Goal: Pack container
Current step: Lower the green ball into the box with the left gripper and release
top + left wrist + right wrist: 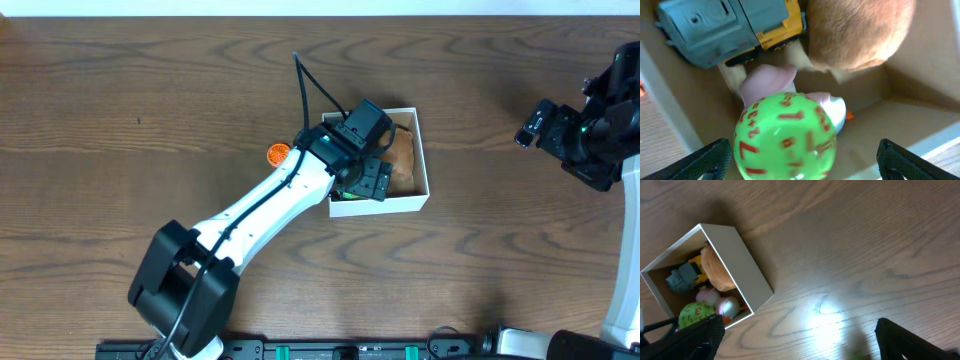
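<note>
Box [395, 207]: it's sitting on the surface [120, 90] a little right of centre, mouth facing straight up, so toys are going in from above.
Box axis: it's square, so no long axis is showing. Its sides are lying slightly skewed to the surface's edges, and the brown inside is showing to all three cameras.
Left tool [805, 150]: it's hanging inside the box's near-left part with its jaws spread wide, gripping nothing. The fingers [705, 160] are standing clear on either side of the ball.
Ball [785, 137]: green with red numbers, it's lying in the box between those spread jaws and touching neither. I'm reading this as a pick-up, with the open jaws about to close.
Truck [725, 27]: blue and yellow, it's lying along a wall beyond the ball.
Plush [855, 30]: brown and bulky, it's filling the right side next to the truck, which is why the small toys are crowding the near side.
Pink toy [767, 82]: it's wedging between ball and truck, with a white toy [839, 107] just beside it.
Right tool [797, 330]: it's waiting well apart at the right of the surface, jaws wide and empty, keeping out of the left arm's way while its camera is watching the box.
Orange piece [277, 154]: it's lying on the surface just left of the box, beside the left arm. It's too small to name, possibly another toy waiting its turn.
Next move: I'm judging the spread fingers are closing at the ball, without dragging the box.
</note>
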`<state>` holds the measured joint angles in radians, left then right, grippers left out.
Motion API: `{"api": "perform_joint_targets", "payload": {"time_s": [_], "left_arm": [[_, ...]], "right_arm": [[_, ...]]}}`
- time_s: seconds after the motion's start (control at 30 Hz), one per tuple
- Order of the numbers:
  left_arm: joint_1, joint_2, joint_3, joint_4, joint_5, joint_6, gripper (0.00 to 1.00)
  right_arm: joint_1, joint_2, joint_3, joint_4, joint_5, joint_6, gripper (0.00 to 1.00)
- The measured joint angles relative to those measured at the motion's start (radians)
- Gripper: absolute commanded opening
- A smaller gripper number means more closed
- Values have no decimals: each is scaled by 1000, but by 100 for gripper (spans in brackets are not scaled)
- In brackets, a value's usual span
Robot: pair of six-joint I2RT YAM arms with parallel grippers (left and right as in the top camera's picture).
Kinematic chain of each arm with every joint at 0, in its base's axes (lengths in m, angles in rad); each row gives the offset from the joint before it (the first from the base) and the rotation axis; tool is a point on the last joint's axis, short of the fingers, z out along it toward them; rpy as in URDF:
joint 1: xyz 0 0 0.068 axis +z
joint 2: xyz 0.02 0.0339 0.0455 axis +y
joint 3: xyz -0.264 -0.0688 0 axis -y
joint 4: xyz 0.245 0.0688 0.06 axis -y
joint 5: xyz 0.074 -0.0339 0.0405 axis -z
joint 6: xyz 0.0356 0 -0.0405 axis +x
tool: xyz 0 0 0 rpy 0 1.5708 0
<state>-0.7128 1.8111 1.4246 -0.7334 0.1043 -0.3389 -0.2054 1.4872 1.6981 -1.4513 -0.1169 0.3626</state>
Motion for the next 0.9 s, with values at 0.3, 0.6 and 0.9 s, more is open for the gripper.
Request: {"api": "perform_joint_targets", "payload": {"time_s": [0.3,0.6,0.9], "left_arm": [[4,-31,16,16,4,3,93],[4,-31,17,17,17,4,79],[-3,-31,18,-72,21,-3,44]], "right_arm": [[0,0,0,0,0,0,99],[0,0,0,0,1,0,99],[0,0,0,1,1,0,99]]}}
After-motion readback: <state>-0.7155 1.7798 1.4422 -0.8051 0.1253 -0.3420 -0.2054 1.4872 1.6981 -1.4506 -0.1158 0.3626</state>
